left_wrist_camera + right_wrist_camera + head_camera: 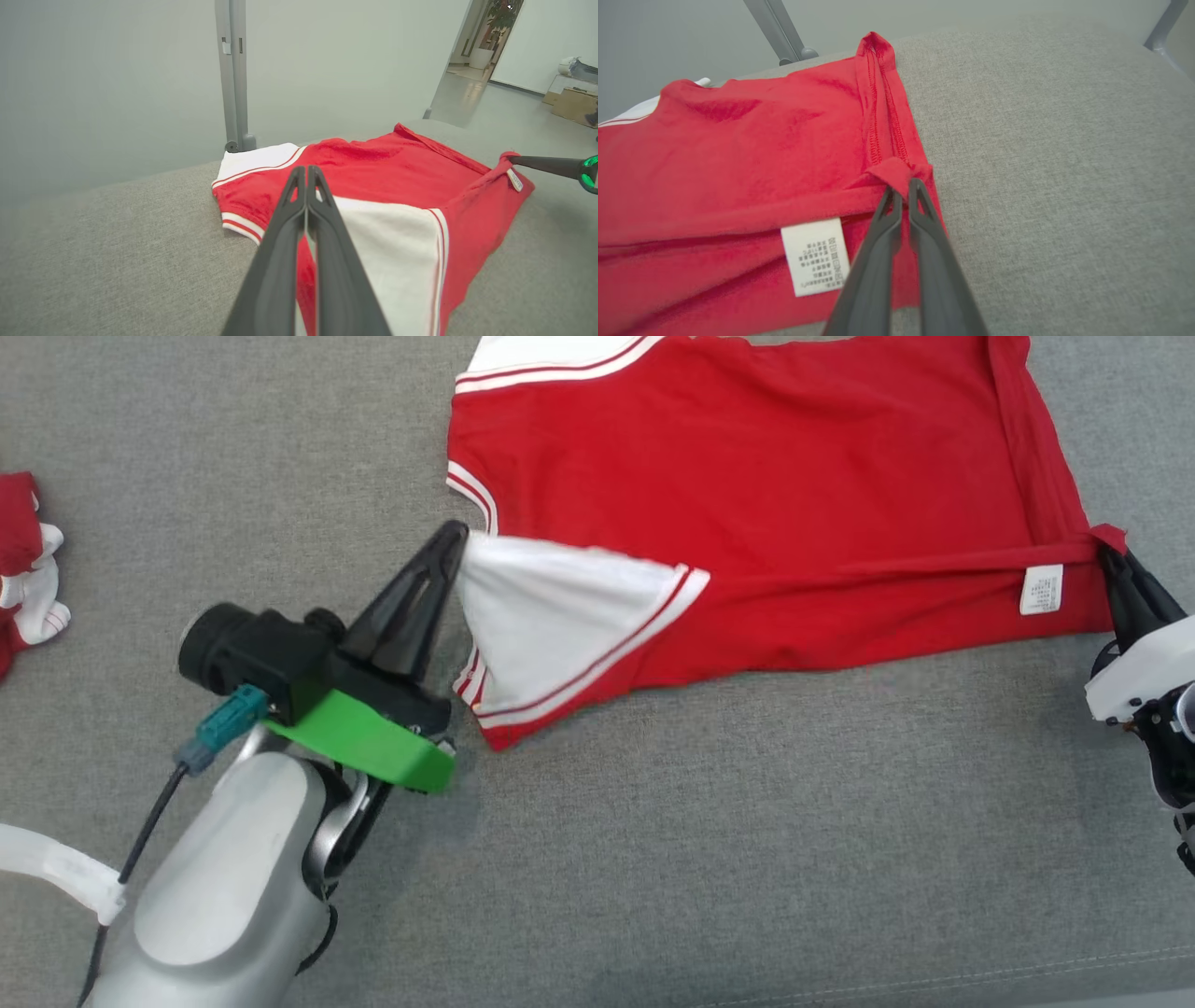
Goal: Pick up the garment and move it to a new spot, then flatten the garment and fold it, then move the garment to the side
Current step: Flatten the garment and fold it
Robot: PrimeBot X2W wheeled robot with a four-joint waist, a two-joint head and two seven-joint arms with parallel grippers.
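Note:
The garment (747,476) is a red shirt with white, red-striped sleeves, spread on the grey surface at the upper middle of the head view. My left gripper (456,537) is shut on the tip of its white sleeve (551,607), which is lifted and folded over the red body. My right gripper (1111,553) is shut on the shirt's right hem corner, near a white care label (1041,589). In the left wrist view the shut fingers (306,173) pinch the white sleeve (392,242). In the right wrist view the fingers (903,189) clamp a red fabric fold (892,172) beside the label (815,256).
A second red and white bundle of cloth (23,569) lies at the far left edge. The grey fabric surface (700,821) extends bare in front of the shirt. A grey metal post (232,74) stands behind the surface's far edge.

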